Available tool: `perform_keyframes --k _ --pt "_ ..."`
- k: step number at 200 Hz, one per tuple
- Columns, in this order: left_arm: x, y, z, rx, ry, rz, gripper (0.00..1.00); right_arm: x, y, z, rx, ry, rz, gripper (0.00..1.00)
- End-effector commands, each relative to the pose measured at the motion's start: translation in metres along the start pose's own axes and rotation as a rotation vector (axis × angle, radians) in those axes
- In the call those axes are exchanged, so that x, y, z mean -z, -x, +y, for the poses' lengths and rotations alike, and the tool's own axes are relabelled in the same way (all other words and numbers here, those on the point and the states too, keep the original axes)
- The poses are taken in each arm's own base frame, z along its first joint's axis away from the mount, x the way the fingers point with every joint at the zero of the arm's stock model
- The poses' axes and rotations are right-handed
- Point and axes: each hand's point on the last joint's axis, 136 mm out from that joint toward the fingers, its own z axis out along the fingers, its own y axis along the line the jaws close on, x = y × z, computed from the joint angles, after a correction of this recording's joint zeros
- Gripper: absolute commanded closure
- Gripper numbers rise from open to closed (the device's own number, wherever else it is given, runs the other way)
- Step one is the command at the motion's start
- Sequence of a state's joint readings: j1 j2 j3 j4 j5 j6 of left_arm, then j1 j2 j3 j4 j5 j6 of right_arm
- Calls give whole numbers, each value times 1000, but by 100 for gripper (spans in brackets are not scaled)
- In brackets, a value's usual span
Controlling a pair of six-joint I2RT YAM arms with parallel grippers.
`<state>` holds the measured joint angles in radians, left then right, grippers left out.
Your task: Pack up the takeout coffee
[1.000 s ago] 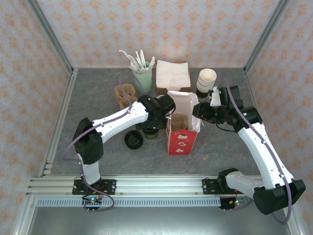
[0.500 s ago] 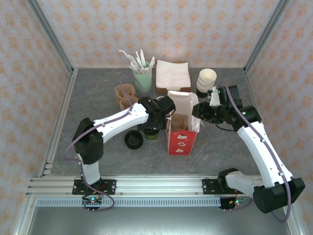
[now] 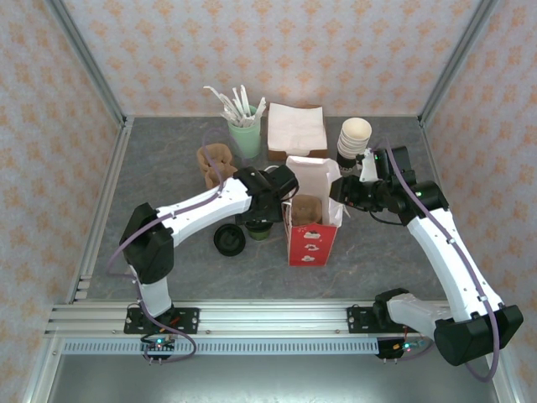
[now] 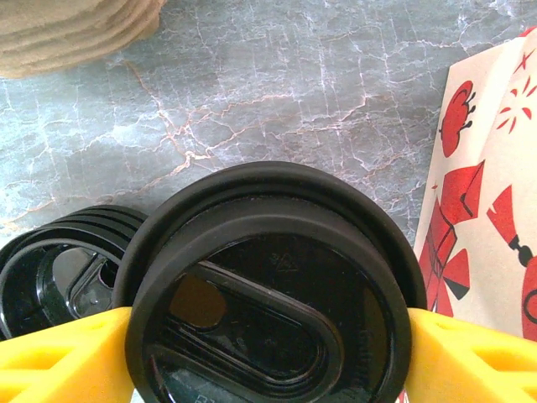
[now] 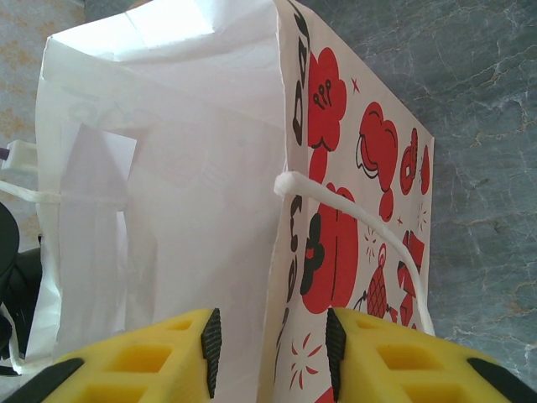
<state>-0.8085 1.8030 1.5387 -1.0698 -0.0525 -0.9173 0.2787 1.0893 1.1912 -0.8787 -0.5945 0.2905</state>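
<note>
Squarely over the takeout coffee (image 4: 277, 252), the left pincer (image 4: 268, 336) sets its yellow fingers (image 4: 59, 357) against opposite sides of the round black lid, so it grips the cup at the lid's rim. The cup sits just left of the red-and-white paper bag (image 4: 487, 193), close to its wall. It rests on the grey marbled surface (image 4: 294, 84). Farther left of the bag lies a stack of spare black lids (image 4: 59, 269).

By my judgement the cup is light and its paper wall crushes easily. The plastic lid is stiffer but smooth, and it could pop off under a lift. A modest squeeze just beneath the lid's rim looks the safer hold, with the cup kept upright.

At the bag's right rim the right pincer (image 5: 270, 344) straddles the bag's wall, its black pads (image 5: 210, 344) apart with the paper between them and not visibly pinched. A white cord handle (image 5: 352, 206) hangs outside that wall.
</note>
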Motion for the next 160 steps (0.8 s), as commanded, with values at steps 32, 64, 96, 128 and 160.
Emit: perform_keyframes --k 32,64,96,128,160 --pt "2 -4 6 4 5 16 35 5 7 4 19 2 -26 61" --pt "19 3 8 -5 -2 -12 39 5 7 4 20 4 -26 63" --pt "45 10 19 2 -2 -47 39 5 7 5 19 9 -25 65" --pt "81 14 33 16 -10 -76 39 7 5 6 18 15 -23 68" --pt "119 15 51 33 -16 -92 40 7 5 6 8 19 -24 72"
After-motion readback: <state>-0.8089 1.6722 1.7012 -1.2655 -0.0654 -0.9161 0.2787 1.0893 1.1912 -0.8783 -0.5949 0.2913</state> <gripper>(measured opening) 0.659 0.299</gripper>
